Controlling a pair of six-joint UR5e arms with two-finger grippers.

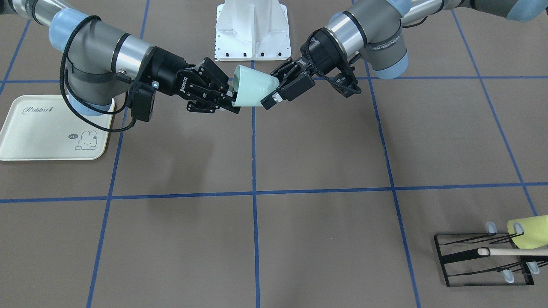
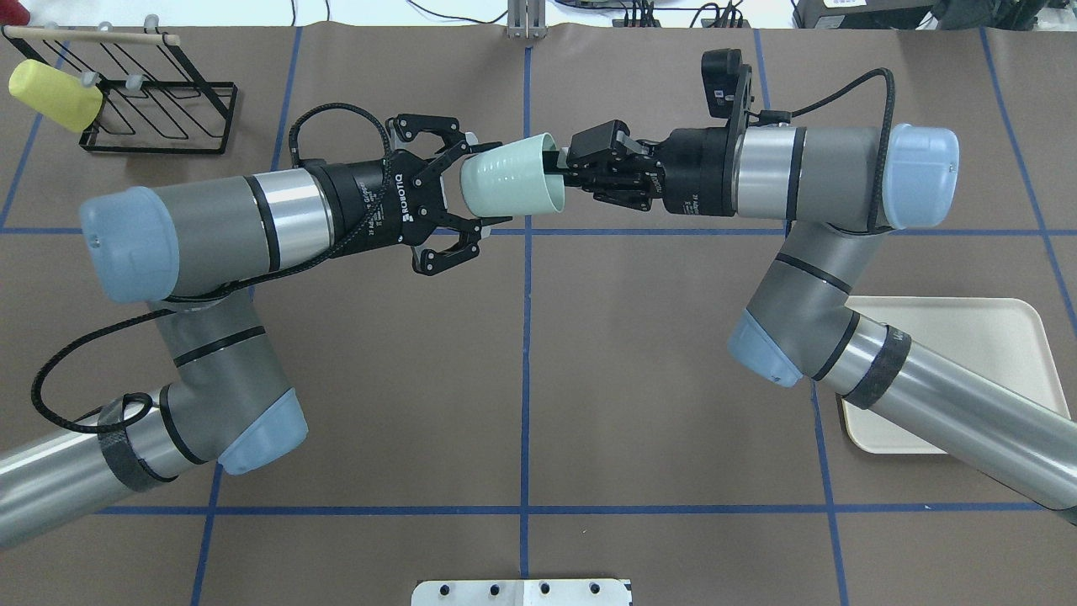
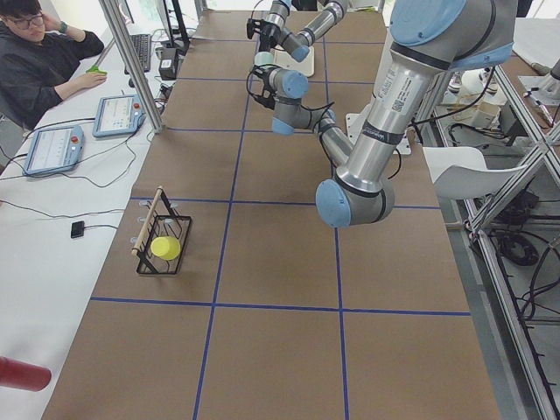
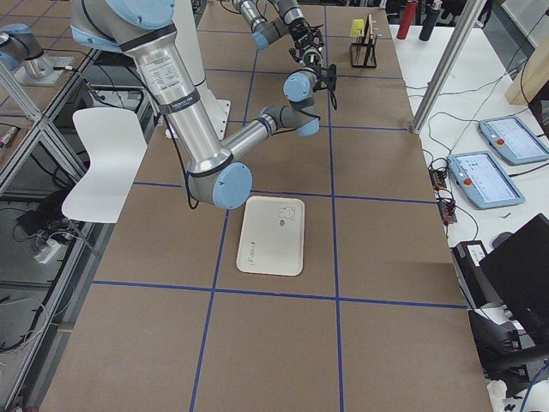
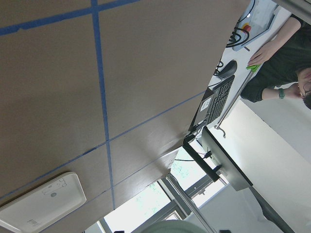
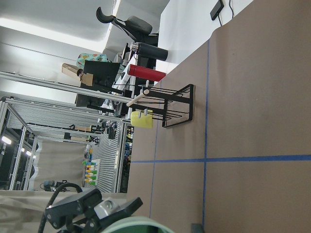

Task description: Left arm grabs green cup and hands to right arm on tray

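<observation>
The green cup is held sideways in the air above the table's middle, near the robot's base. My right gripper is partly open at its rim, one finger inside and one outside. My left gripper holds the cup, its fingers closed around the cup's base. The cup's edge shows at the bottom of the right wrist view. The cream tray lies flat on the right arm's side, with nothing on it, partly hidden by that arm in the overhead view.
A black wire rack with a wooden rod stands at the far corner on the left arm's side, a yellow-green cup hanging on it. The white robot mount stands behind the grippers. An operator sits beside the table.
</observation>
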